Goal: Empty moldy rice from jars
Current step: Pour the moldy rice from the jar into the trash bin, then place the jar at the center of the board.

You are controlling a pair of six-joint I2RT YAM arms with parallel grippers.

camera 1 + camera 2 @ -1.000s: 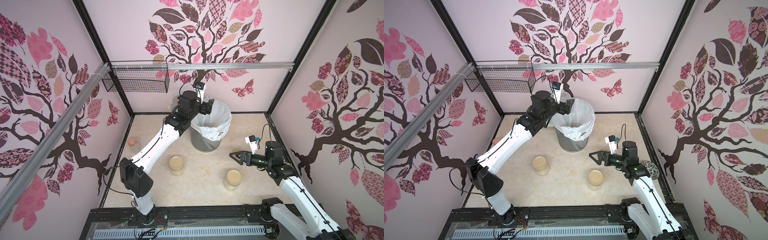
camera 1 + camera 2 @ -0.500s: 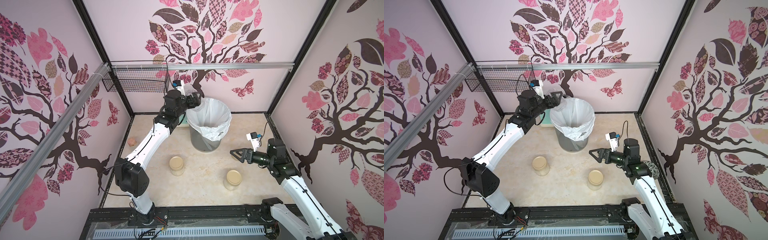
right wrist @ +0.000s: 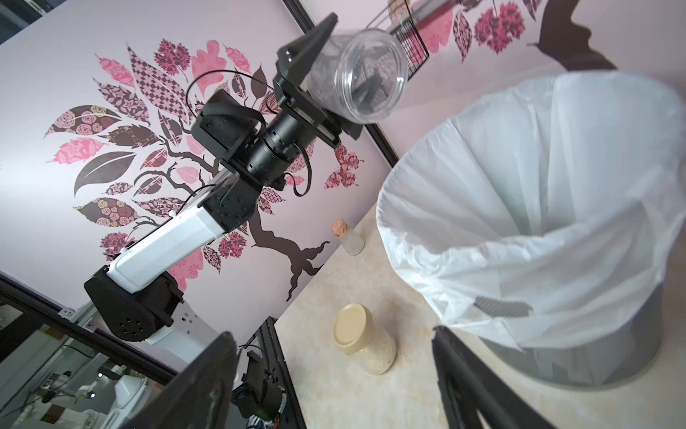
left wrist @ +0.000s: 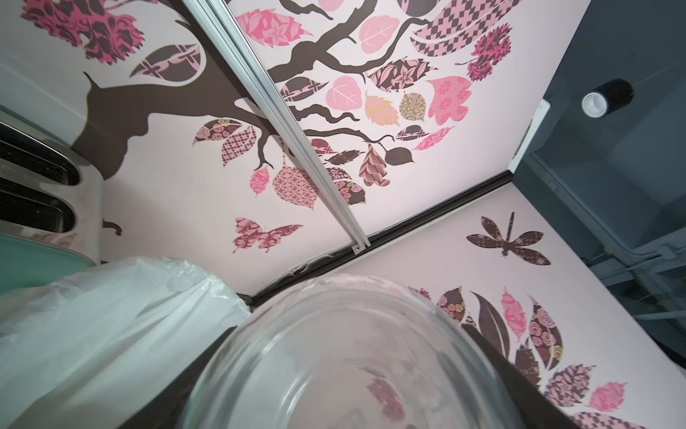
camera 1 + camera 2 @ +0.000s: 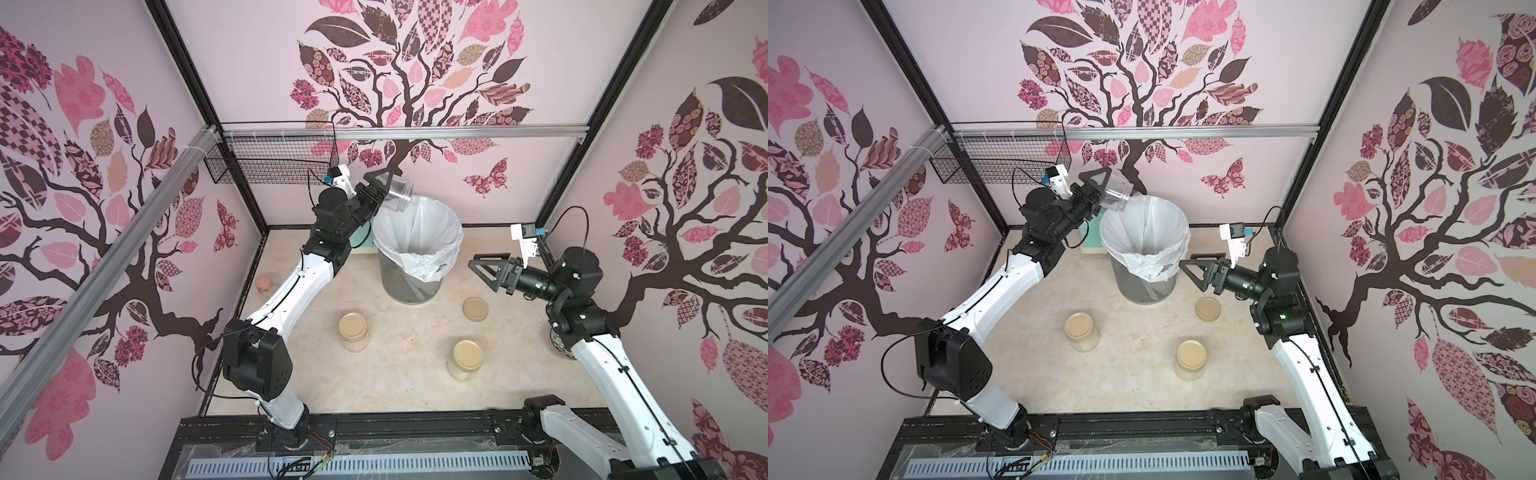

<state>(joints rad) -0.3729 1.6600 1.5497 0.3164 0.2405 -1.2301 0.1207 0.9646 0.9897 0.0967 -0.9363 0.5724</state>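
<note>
Glass and nothing in it: the short clear jar pinched by the left end effector is tipped mouth-down at the rim of the white-lined grey bin in both top views. A second ago that arm reached deeper over the bin. The right end effector has drawn away, baring a loose flat beige lid on the surface. Two lidded jars stand unopened.

In the left wrist view there is bare glass beside the liner.

In the right wrist view the right arm's fingers stand spread and empty, and one of the lidded jars holds off-white rice. One jar emptied, I'd judge, with two to go.
</note>
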